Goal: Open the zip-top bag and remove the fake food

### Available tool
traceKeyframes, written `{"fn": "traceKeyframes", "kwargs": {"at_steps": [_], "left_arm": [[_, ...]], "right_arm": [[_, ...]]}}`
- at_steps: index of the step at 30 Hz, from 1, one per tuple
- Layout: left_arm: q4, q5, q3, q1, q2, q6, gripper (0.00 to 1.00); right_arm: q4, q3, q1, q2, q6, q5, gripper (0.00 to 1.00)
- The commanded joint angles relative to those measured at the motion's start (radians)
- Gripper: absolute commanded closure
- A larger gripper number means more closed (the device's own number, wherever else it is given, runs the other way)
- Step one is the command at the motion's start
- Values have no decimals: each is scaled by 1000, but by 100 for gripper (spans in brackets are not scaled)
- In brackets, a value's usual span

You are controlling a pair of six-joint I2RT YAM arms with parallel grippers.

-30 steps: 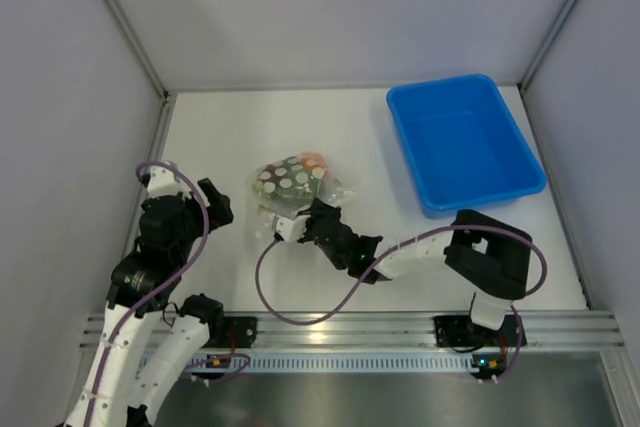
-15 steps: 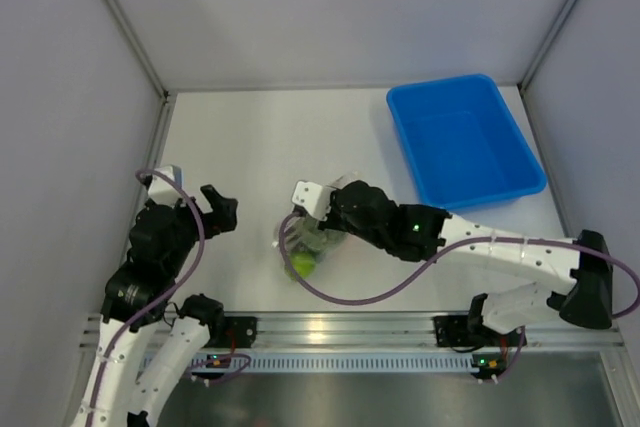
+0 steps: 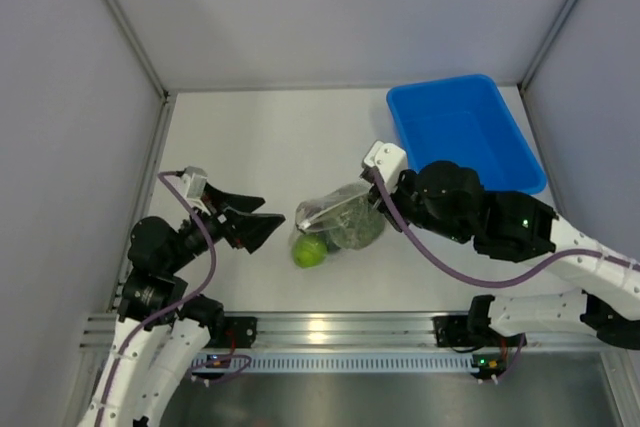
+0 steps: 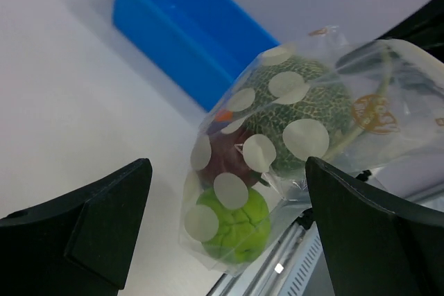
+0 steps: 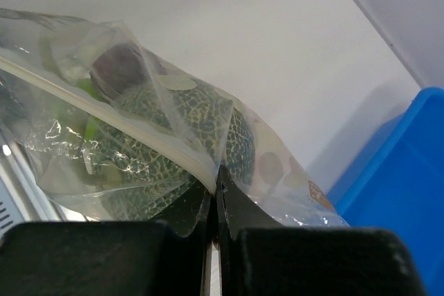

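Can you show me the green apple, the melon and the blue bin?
green apple (image 4: 239, 232), left wrist view, its rounded front
melon (image 4: 333, 105), left wrist view, its netted skin
blue bin (image 3: 465, 142), top external view, its bare floor

Clear dotted bag (image 5: 62, 53), crinkled, pinched at its zip strip by the right gripper (image 5: 214, 175), jaws pressed together. Inside: netted melon (image 5: 187, 112) right by the fingertips, dark piece (image 5: 118, 64) above it, a bit of green lower left. White tabletop (image 5: 277, 39) behind. Blue bin (image 5: 402, 192) near the tabletop's wall-side edge.
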State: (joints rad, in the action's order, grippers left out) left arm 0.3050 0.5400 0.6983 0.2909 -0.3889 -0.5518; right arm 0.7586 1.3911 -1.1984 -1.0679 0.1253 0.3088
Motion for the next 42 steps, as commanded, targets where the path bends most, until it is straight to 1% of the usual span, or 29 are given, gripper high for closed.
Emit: {"fn": "traceKeyframes", "kwargs": {"at_steps": [1, 2, 3, 5, 6, 10, 12, 16, 17, 20, 21, 24, 25, 27, 29, 33, 34, 38, 42], "left_arm": [[-410, 204, -46, 2, 12, -126, 2], [-453, 209, -60, 2, 13, -134, 2], [-528, 227, -77, 2, 12, -140, 2], [-613, 253, -103, 2, 4, -157, 2], [-670, 244, -118, 2, 4, -158, 2], [-789, 232, -154, 23, 15, -137, 2], [-797, 225, -155, 36, 21, -91, 2], [-799, 245, -119, 70, -4, -28, 8], [-799, 262, -109, 73, -19, -17, 13], [-799, 303, -59, 83, -88, 18, 18], [-799, 316, -46, 89, -129, 35, 21], [-799, 336, -7, 125, -178, 61, 26], [-799, 331, -3, 149, -183, 72, 27], [-799, 312, 4, 178, -189, 107, 33], [-799, 307, 10, 232, -205, 134, 38], [-799, 310, 36, 324, -280, 165, 41], [-799, 299, 38, 358, -292, 173, 45], [-800, 256, 40, 427, -334, 214, 66], [-800, 230, 44, 456, -352, 228, 66]], "right_arm": [[90, 88, 10, 42, -122, -2, 100], [99, 94, 11, 48, -154, -17, 100], [107, 98, 11, 52, -168, -40, 100], [110, 112, 11, 69, -180, -53, 100], [113, 115, 11, 74, -197, -53, 100], [113, 140, 10, 82, -251, -30, 100], [128, 158, 11, 74, -286, -7, 100], [171, 223, 13, 31, -328, 4, 100], [180, 232, 11, 25, -331, 1, 100], [200, 261, 13, 0, -352, -13, 100], [208, 270, 13, -7, -357, -11, 100], [241, 301, 14, -41, -371, 6, 100], [246, 305, 16, -52, -369, 4, 100], [249, 302, 19, -56, -374, 18, 100], [251, 290, 22, -63, -372, 19, 100], [246, 281, 25, -60, -375, 18, 100], [242, 281, 26, -55, -375, 18, 100], [235, 276, 26, -43, -368, 30, 100], [243, 266, 36, -40, -368, 38, 100]]}}
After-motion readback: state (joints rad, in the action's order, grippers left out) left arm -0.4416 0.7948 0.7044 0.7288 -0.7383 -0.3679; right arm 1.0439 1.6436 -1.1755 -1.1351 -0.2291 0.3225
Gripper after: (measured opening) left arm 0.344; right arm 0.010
